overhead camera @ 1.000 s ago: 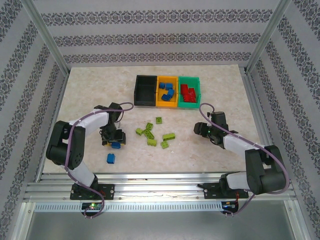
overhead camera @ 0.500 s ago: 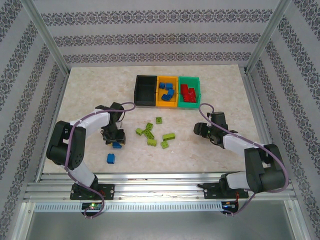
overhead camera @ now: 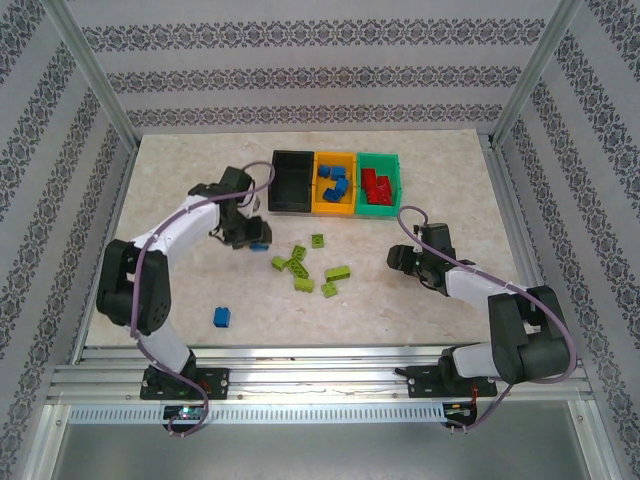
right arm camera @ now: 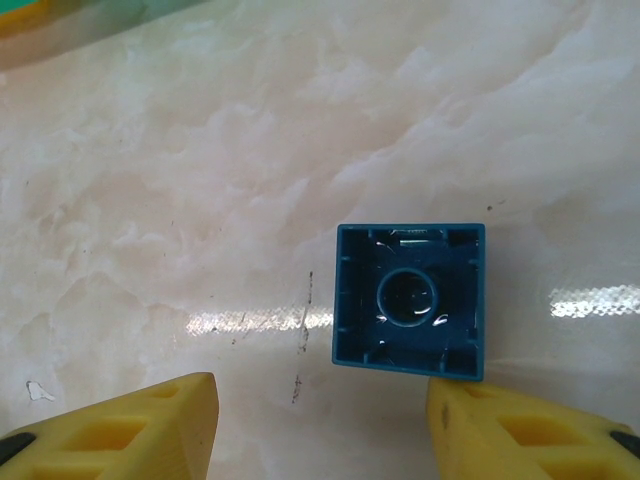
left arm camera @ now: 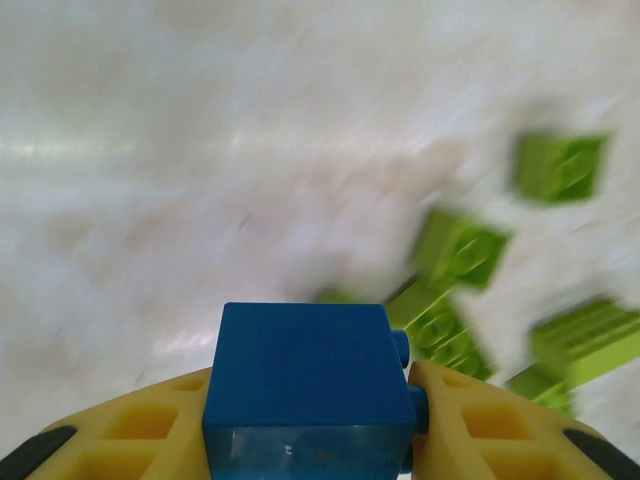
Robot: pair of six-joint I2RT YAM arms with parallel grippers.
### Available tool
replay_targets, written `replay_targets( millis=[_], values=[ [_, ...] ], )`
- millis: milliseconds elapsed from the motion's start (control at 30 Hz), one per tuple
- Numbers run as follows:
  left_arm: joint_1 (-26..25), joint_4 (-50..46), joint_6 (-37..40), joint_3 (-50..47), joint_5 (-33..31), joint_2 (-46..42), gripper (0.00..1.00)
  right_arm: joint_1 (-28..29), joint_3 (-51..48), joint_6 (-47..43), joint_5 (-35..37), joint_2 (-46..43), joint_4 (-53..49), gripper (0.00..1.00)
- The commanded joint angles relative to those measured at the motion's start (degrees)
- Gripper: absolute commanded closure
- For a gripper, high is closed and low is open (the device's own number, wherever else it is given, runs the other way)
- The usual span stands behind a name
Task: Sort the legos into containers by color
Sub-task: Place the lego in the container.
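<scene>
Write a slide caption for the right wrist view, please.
Open right tool faces a blue brick lying hollow side up on the pale marbled table.

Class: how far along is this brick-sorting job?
Done: sorted blue bricks in the orange bin, red bricks in the green bin. In hand: the left gripper holds a blue brick. Left: lime bricks, a loose blue brick and an upturned blue brick; the black bin looks empty.
</scene>
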Motion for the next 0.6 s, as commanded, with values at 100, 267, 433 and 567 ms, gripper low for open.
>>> replay_targets(
  millis=[100, 267, 433, 567],
  values=[
    [-1.2, 6.9, -5.0, 16.9, 8.4, 11.6, 0.6, -0.6, 0.5, 0.8, 0.0, -0.4, 1.8, 0.41],
    [-2.9, 5.9, -5.7, 32.7, 9.7, 21.8, 0.6, -0.7, 1.0, 0.7, -0.3, 0.2, 1.5, 0.41],
    [-4.8, 4.3, -5.5, 46.8, 7.9, 30.5, 0.6, -0.6, 0.6, 0.8, 0.0, -0.2, 1.7, 0.41],
    [-6.0, 1.0, -5.0, 58.8, 5.4, 38.5, 0.59, -0.6, 0.7, 0.7, -0.2, -0.1, 1.7, 0.41]
  ],
)
